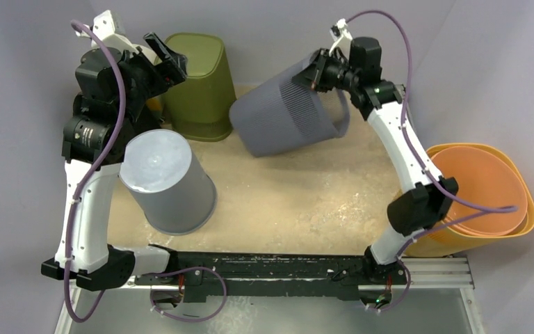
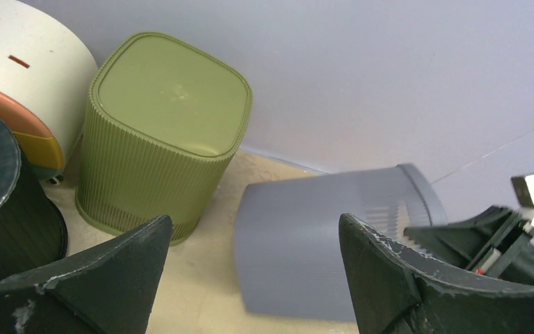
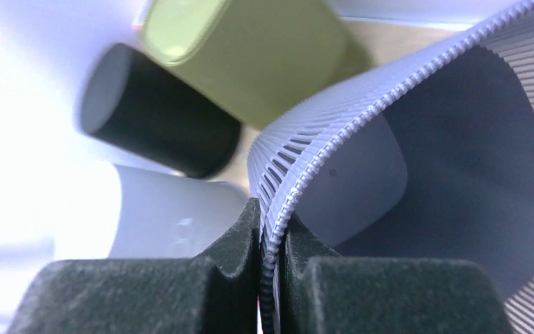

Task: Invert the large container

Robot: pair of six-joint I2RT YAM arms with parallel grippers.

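Note:
The large container (image 1: pixel 285 117) is a grey ribbed bin, tipped onto its side at the back of the table with its mouth toward the right. My right gripper (image 1: pixel 318 74) is shut on its rim, one finger inside and one outside. In the right wrist view the ribbed rim (image 3: pixel 334 132) runs straight down between the pads of the right gripper (image 3: pixel 270 229). My left gripper (image 1: pixel 170 62) hangs open at the back left, apart from the bin. From the left wrist, the grey bin (image 2: pixel 320 243) shows beyond the open left gripper (image 2: pixel 252 221).
An olive ribbed bin (image 1: pixel 198 87) stands upside down just left of the grey one. A smooth grey bin (image 1: pixel 167 182) stands upside down at the front left. An orange bin (image 1: pixel 483 198) lies at the right edge. A black bin (image 2: pixel 7 202) and a white-and-orange container (image 2: pixel 28 76) stand far left.

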